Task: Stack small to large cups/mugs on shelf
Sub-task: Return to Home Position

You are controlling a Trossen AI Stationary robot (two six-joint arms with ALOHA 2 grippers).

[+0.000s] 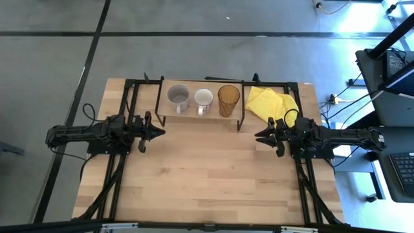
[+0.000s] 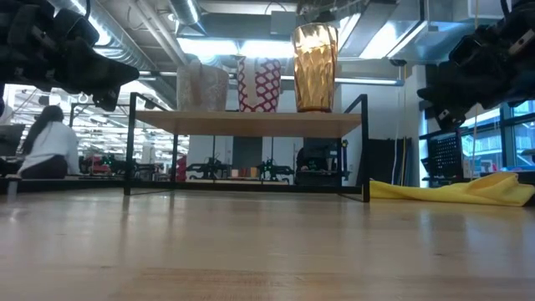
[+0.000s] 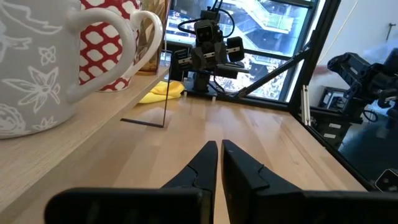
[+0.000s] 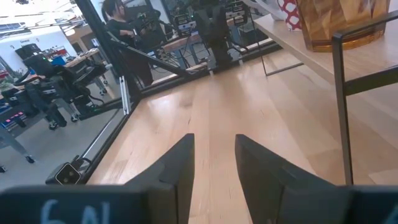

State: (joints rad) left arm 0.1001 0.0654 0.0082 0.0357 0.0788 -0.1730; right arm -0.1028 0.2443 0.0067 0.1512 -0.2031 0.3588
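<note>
Amber tumbler (image 2: 314, 67): ribbed, translucent, on light-wood shelf (image 2: 251, 123)
White mug (image 2: 259, 84): red lattice, visible from above
Grey mug (image 3: 31, 74): floral outlines
Left tool (image 3: 219, 155): pressed together
Right tool (image 4: 214, 152): spread

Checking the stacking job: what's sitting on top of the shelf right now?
On the shelf stand, in a row, a grey mug, a red-and-white mug and an amber tumbler. From above all three look empty. The board beneath each is covered.
</note>
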